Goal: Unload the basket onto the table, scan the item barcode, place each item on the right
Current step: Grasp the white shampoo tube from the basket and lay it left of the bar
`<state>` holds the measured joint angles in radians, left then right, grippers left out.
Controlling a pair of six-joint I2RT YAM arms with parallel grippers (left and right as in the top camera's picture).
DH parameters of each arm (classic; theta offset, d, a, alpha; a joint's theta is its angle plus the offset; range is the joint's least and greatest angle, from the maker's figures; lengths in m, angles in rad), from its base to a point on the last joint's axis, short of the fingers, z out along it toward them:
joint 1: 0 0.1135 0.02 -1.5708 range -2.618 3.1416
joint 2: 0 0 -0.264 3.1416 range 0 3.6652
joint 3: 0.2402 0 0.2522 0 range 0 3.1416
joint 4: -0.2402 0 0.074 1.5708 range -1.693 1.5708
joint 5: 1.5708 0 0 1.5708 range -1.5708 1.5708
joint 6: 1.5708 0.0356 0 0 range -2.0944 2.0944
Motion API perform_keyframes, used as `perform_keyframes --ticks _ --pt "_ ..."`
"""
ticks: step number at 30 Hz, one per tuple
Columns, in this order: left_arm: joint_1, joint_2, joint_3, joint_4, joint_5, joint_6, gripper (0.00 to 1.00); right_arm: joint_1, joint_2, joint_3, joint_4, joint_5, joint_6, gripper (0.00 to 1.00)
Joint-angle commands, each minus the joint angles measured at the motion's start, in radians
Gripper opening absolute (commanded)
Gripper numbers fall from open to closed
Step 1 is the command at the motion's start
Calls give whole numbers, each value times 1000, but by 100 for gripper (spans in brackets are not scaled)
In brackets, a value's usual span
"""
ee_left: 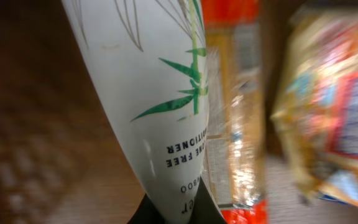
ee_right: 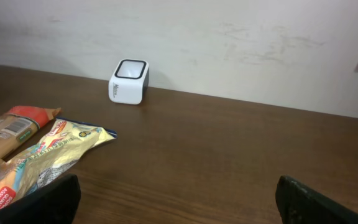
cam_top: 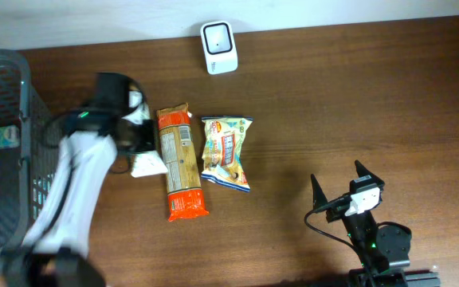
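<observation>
One grey basket (cam_top: 6, 96) sits at the far-left edge, with a small green-and-white packet (cam_top: 2, 137) inside it.

Just right of the basket, your left gripper (cam_top: 143, 142) is clamped together on the white squeeze tube. That is the item to scan. It hangs low over the table, left of centre and right beside the other packs. In the wrist view the white tube (ee_left: 148, 93) rises out of the closed left gripper (ee_left: 176, 214), showing a green bamboo-leaf print and some partial text. No barcode is visible on the face shown.

Handling guess:
- It looks light, a soft glossy plastic, so it will likely keep its shape but may slip.
- Your hold is around the middle, which looks sensible. Keep the pinch on the tube's sides so the printed faces are not covered.
- Expect it to bend little as you swing it.

Next right is the orange snack pack (cam_top: 180, 163), lying lengthwise near to far and just beside the tube. I cannot tell whether they touch. The yellow snack bag (cam_top: 226, 151) is just right of that. Both are crinkly film and easy to nudge.

The barcode scanner (cam_top: 218, 48), a small white box with a dark window, stands at the far edge by the pale wall (ee_right: 229, 43). It is well apart from the packs, with bare tabletop between them.

The table (cam_top: 373, 104) is smooth dark wood, flat and likely low in grip. Its right half is open space.

At near right, your right gripper (cam_top: 349, 195) has its jaws wide apart and holds nothing. It is well clear of everything.
</observation>
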<state>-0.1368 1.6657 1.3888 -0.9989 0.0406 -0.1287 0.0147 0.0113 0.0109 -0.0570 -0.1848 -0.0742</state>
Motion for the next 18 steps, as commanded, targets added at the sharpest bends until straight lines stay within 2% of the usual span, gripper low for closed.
perform_keyframes --ticks 1,4,6,7,8,9,10,11,13,14,17,18 --pt "-1 174 6 -24 -21 26 0 6 -5 -5 -6 -6 11 99" --pt "-18 322 5 -64 -18 26 0 6 -5 -5 -6 -6 11 99" --pt "-50 327 5 -61 -17 34 3 6 -5 -5 -6 -6 11 99" --pt "-81 327 5 -67 -2 34 40 6 -5 -5 -6 -6 11 99" --pt "-97 327 10 -80 11 34 62 6 -5 -5 -6 -6 11 99" --pt "-113 327 25 -106 16 33 72 6 -5 -5 -6 -6 11 99" --pt "-126 325 84 -173 15 33 77 6 -5 -5 -6 -6 11 99" --pt "-124 324 185 -258 15 33 79 6 -5 -5 -6 -6 11 99" --pt "-106 311 508 -436 -2 33 81 6 -5 -5 -6 -6 11 99" --pt "-90 309 689 -499 -11 33 86 6 -5 -5 -6 -6 11 99" --pt "13 305 1096 -590 -24 -2 91 6 -5 -5 -6 -6 11 99" --pt "63 303 1174 -600 -37 -28 91 6 -5 -5 -6 -6 11 99"
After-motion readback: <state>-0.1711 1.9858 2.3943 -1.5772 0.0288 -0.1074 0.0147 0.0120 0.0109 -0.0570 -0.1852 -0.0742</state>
